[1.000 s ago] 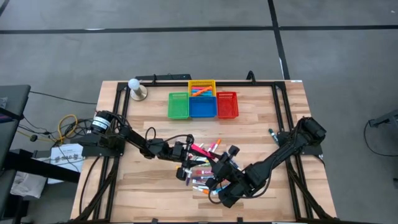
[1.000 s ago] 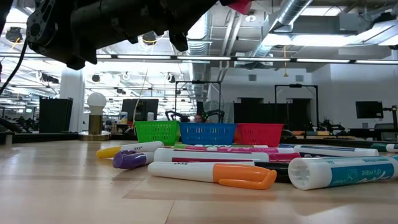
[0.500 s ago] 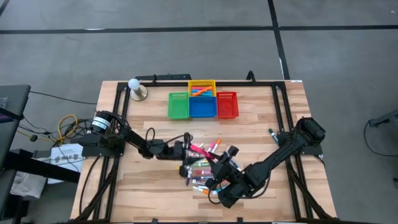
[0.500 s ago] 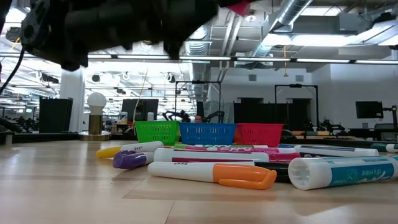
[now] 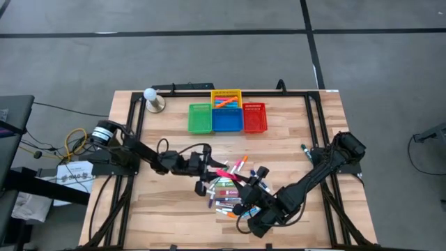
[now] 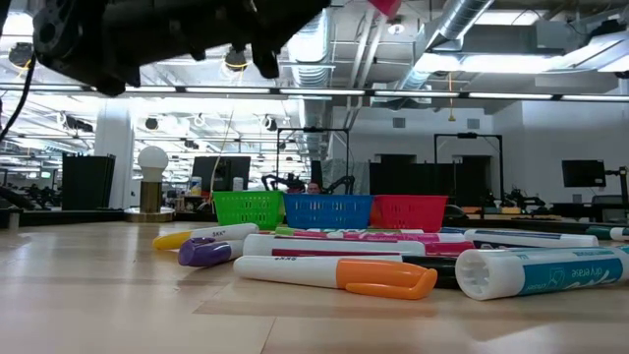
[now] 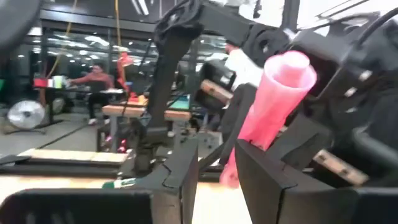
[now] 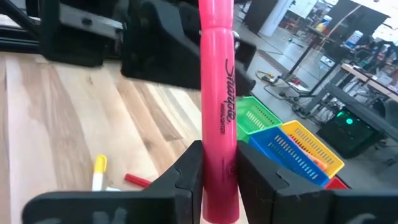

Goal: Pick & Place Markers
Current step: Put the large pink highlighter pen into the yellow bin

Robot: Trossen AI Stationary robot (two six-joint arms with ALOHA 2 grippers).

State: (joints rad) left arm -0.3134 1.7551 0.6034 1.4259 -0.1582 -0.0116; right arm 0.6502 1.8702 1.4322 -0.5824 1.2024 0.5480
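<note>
Since a second ago the left arm has drawn back toward its own side of the table (image 5: 293, 125), and the right arm has stayed where it was, still holding a pink marker (image 5: 226, 173).

Two dark arms work over the wooden table. The right gripper (image 8: 214, 171) hangs above the front middle of the table, its two fingers clamped on the lower barrel of the pink marker, which stands upright between them in the right wrist view. The left gripper (image 7: 217, 168) is at the left edge of the marker pile; in its own wrist view the pink marker's near end is above the right finger, outside the gap between its two fingers, which stand a little apart.

Four small square baskets stand near the far edge: a green basket (image 5: 200, 118), a blue basket (image 5: 227, 120) and a red basket (image 5: 254, 118) in a row, touching side by side, and a yellow basket (image 5: 226, 95) just behind the blue one, with a few orange and blue pens lying in it.

A loose pile of markers (image 5: 226, 192) lies on the table between the two grippers, too tangled from above to count exactly. The low view shows at least five lying flat, among them one orange-capped marker (image 6: 339, 274) nearest the camera and one purple-capped marker (image 6: 211, 251) beside it.

One white bulb on a round base (image 5: 152, 99) stands at the far left corner.
</note>
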